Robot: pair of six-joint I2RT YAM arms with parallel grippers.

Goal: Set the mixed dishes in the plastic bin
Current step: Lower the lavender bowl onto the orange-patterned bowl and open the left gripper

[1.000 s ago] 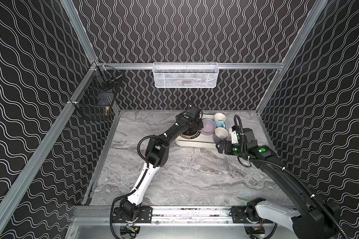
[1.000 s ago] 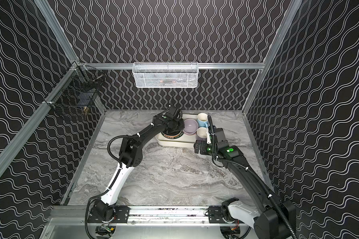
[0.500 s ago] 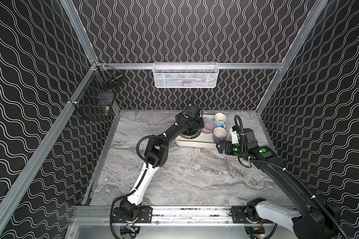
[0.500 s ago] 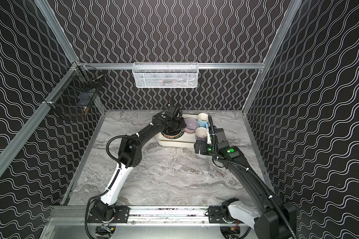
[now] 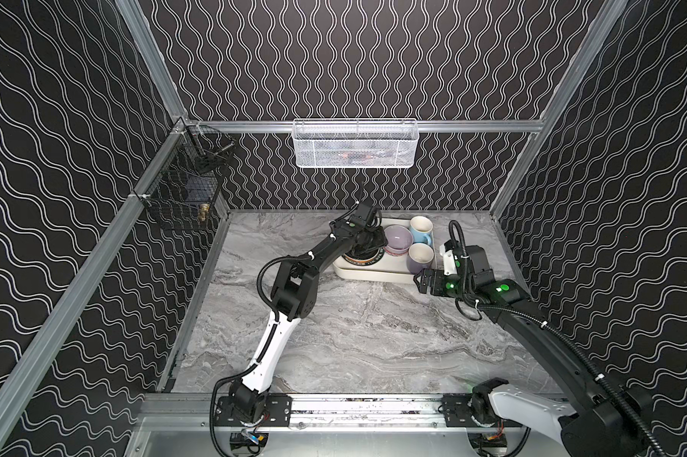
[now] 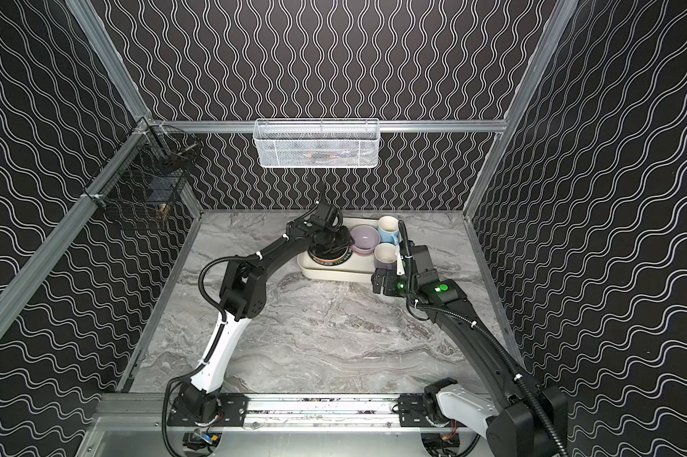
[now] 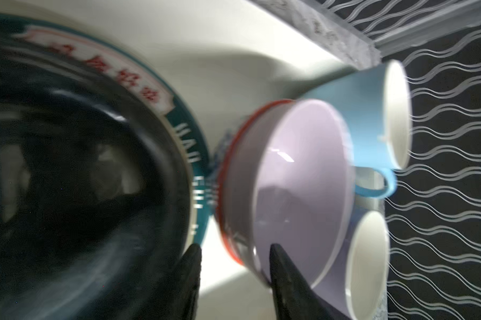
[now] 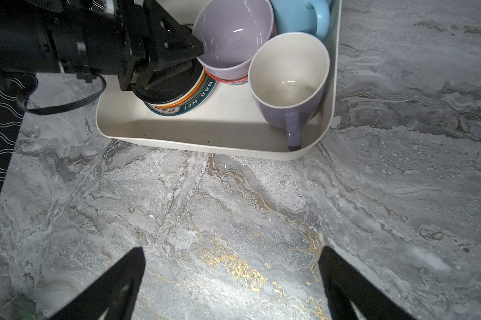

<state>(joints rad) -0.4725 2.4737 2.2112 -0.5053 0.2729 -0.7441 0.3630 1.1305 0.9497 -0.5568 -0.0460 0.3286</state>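
The cream plastic bin (image 5: pixel 373 274) (image 8: pixel 206 133) sits at the back of the table. In it lie a plate stack (image 8: pixel 203 94) topped by a black plate (image 7: pixel 67 180), a lilac bowl (image 5: pixel 398 237) (image 7: pixel 303 180) nested in an orange-rimmed bowl (image 7: pixel 228 166), a light-blue mug (image 5: pixel 421 229) (image 8: pixel 297 16) and a lilac mug (image 5: pixel 421 257) (image 8: pixel 289 83). My left gripper (image 7: pixel 233 246) (image 5: pixel 367 245) hovers low between the black plate's edge and the lilac bowl, open, only bin floor between its fingers. In front of the bin, over bare marble, my right gripper (image 8: pixel 232 249) (image 5: pixel 421 279) is wide open and empty.
A white wire-mesh basket (image 5: pixel 355 144) hangs on the back wall and a black wire basket (image 5: pixel 183 194) on the left rail. The marble tabletop (image 5: pixel 353 328) stretches in front of the bin. Patterned walls close in three sides.
The left gripper's jaws have parted at the lilac bowl's rim, and the lilac bowl rests free in the orange-rimmed bowl. Only the left arm has visibly shifted.
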